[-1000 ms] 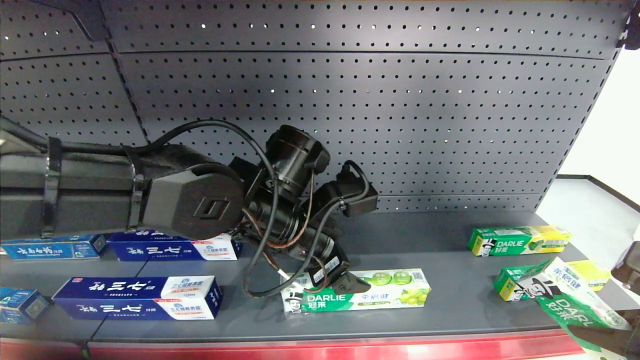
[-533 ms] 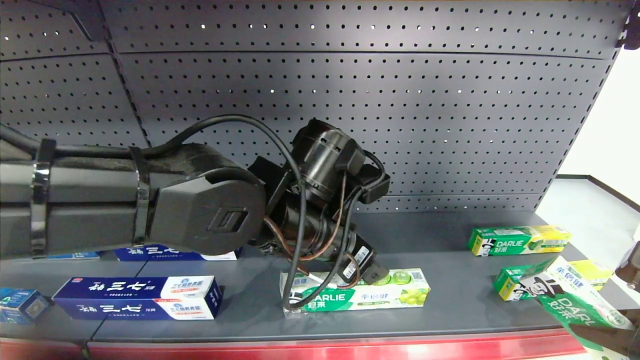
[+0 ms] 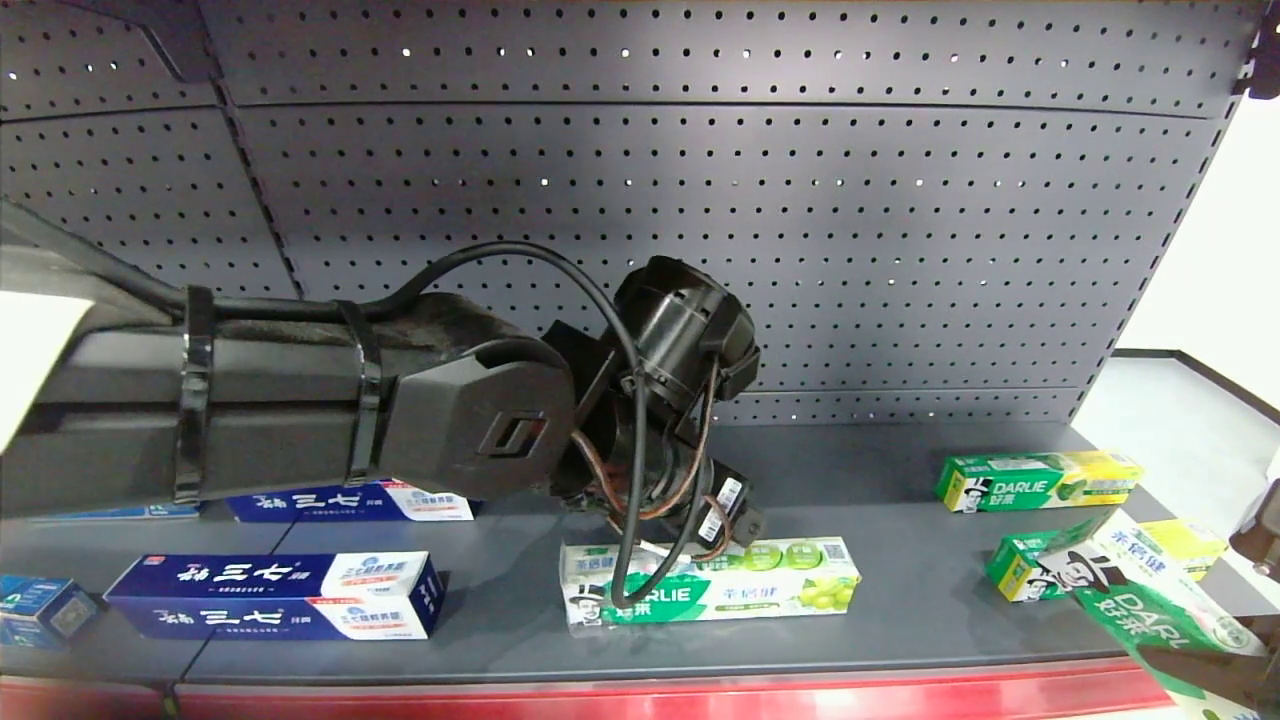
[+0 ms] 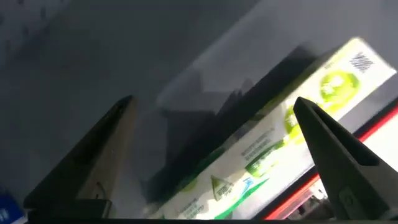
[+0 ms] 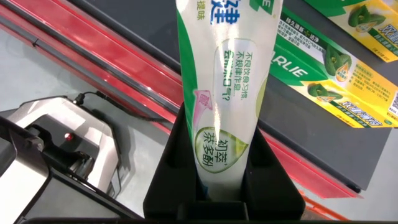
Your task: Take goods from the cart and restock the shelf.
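Note:
A green toothpaste box (image 3: 790,585) lies flat at the middle of the grey shelf (image 3: 900,620). My left arm stretches in from the left, and my left gripper (image 4: 213,102) hangs open just above that box (image 4: 261,149), touching nothing. Low at the right, off the shelf's front edge, my right gripper (image 5: 221,130) is shut on the end of a second green toothpaste box (image 5: 227,74). In the head view this held box (image 3: 1150,610) tilts up from the right gripper (image 3: 1215,665) toward the shelf.
Two green-and-yellow boxes (image 3: 1040,480) (image 3: 1190,545) lie at the shelf's right end, the nearer one partly behind the held box. Blue boxes (image 3: 280,595) (image 3: 350,502) (image 3: 40,608) fill the left. A pegboard wall closes the back, and a red strip (image 3: 700,695) edges the front.
My left arm has pushed further right over the shelf, its wrist has turned, and its gripper has kept its height above the middle box, which lies still. The right gripper's box has barely shifted.

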